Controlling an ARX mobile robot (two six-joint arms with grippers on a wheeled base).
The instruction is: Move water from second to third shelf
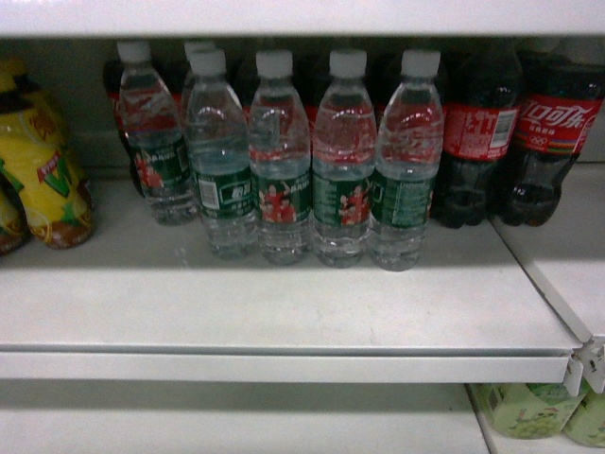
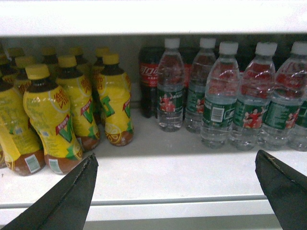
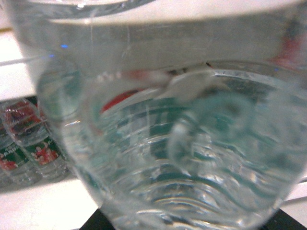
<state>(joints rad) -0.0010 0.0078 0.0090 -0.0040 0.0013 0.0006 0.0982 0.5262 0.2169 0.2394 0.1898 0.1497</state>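
Note:
A clear ribbed water bottle [image 3: 182, 143] with a green label fills the right wrist view. My right gripper [image 3: 189, 223] is shut on it, and only dark bits of the fingers show at the bottom corners. Several more water bottles [image 1: 280, 161] with white caps stand in a row on the white shelf [image 1: 284, 312]. In the left wrist view these water bottles [image 2: 218, 100] stand at the back right. My left gripper [image 2: 176, 155] hangs wide open before the shelf's front edge, holding nothing. Neither gripper shows in the head view.
Yellow juice bottles [image 1: 47, 170] crowd the shelf's left end and dark cola bottles [image 1: 482, 132] with red labels its right end. A white shelf board runs close above the caps. Pale green bottles [image 1: 529, 411] sit on the shelf below at lower right.

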